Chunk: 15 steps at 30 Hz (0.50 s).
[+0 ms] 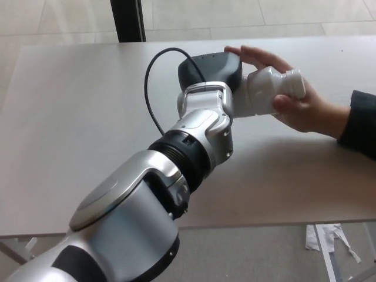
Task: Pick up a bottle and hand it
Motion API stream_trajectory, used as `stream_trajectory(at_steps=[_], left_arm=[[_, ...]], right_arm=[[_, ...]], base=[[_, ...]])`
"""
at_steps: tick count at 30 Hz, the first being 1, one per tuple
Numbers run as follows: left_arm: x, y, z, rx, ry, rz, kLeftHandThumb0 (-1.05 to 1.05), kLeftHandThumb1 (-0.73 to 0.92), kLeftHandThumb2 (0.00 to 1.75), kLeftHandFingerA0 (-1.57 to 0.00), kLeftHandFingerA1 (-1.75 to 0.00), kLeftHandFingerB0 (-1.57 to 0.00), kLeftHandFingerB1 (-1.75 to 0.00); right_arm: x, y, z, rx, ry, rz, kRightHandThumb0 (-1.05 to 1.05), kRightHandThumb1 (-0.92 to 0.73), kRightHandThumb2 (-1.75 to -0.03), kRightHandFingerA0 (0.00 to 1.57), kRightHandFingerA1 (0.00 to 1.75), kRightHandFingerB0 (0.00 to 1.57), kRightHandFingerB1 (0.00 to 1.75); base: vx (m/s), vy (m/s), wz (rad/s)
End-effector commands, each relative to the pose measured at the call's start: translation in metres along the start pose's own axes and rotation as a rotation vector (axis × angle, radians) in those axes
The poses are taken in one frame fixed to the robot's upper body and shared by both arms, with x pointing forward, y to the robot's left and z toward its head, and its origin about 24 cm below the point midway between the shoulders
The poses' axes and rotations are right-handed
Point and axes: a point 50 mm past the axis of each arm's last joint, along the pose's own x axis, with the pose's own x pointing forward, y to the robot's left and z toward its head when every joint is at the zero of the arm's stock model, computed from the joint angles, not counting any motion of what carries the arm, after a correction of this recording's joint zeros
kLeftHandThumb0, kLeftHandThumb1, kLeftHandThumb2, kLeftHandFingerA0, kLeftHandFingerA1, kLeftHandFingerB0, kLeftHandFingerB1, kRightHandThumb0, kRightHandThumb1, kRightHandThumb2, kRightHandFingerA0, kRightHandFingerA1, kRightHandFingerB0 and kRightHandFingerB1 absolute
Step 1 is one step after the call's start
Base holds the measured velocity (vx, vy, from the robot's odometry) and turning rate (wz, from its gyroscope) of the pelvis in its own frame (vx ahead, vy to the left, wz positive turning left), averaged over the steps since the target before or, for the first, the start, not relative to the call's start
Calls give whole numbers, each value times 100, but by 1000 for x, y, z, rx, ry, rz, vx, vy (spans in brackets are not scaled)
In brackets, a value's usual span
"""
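The bottle [267,94] lies sideways above the table [70,117], gripped — apparently — by the left hand [214,73] and cupped by a person's hand [299,106]; handover nearly done — only release remains.

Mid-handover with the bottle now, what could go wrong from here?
1. The left hand and the person's hand both grip the white bottle; letting go too soon could drop it on the table, while holding on could turn into a tug.
2. The person's fingers lie against the robot's hand, so a sudden move might pinch them.
3. The black cable loops loose and could snag.
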Motion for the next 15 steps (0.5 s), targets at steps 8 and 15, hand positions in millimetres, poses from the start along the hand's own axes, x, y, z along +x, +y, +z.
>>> stream_trajectory(at_steps=[8,15], left_arm=[[-12,18,46,145,-86,45,-26,53,64,-82,-148,-58,-64],[-11,10,43,41,-97,26,-18,54,58,-73,-137,-55,-60]], right_arm=[[-6,1,4,-13,4,-31,-105,-39,-90,157,142,20,155],[-5,-3,4,-14,27,-63,-37,3,-89,150,135,54,92]], base=[[0,0,0],[0,0,0]])
